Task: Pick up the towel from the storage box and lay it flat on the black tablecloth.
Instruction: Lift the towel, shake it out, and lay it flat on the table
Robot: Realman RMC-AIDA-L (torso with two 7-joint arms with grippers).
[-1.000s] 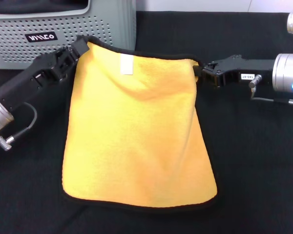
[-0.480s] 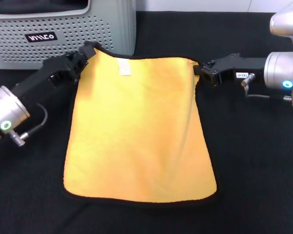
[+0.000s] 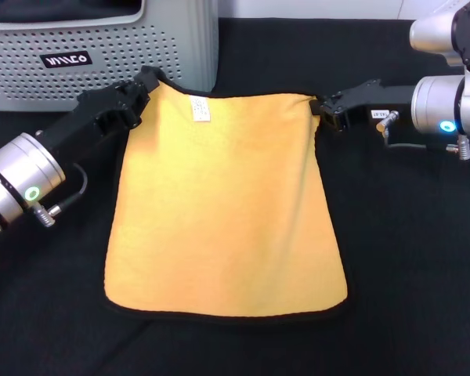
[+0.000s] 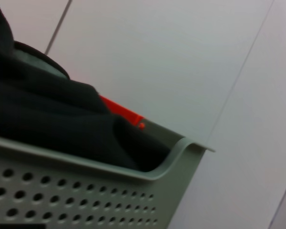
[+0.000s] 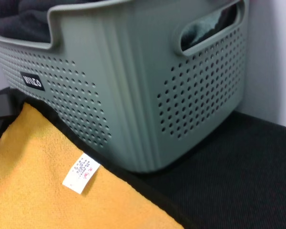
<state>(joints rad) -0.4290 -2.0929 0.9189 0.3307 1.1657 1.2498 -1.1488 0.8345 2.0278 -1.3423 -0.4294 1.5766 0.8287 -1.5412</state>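
**Towel spread yellow side up, both far corners pinched**

The left end effector (image 3: 145, 84) was clenched on the far left corner of the towel (image 3: 223, 204), its black fingers closed over the black trim right at the corner. That corner sat just in front of the storage box (image 3: 141, 55), close to the box's near right edge. The left arm ran back from there toward the near left of the head view, low over the black tablecloth (image 3: 407, 258).

The right end effector (image 3: 323, 110) was clenched on the far right corner of the towel, its fingers meeting the trim where the far edge turned down the right side. Its arm reached in from the right of the head view, roughly level with that edge.

Between the two grips the far edge of the towel ran nearly straight. The towel was held yellow side up over the tablecloth covering the tabletop, narrower at the far edge and wider toward the near one, with its black trim showing all round. A small white tag (image 3: 199, 108) lay on the yellow surface near the far edge, closer to the left end effector.

The storage box stood at the far left of the tabletop, wholly apart from the main body of the towel. Dark fabric (image 4: 47, 124) lay bunched inside it, with a bit of red (image 4: 121, 110) showing at its edge in the left wrist view. The right wrist view showed the box's black label (image 5: 32, 82) and a handle cut-out (image 5: 209, 26).
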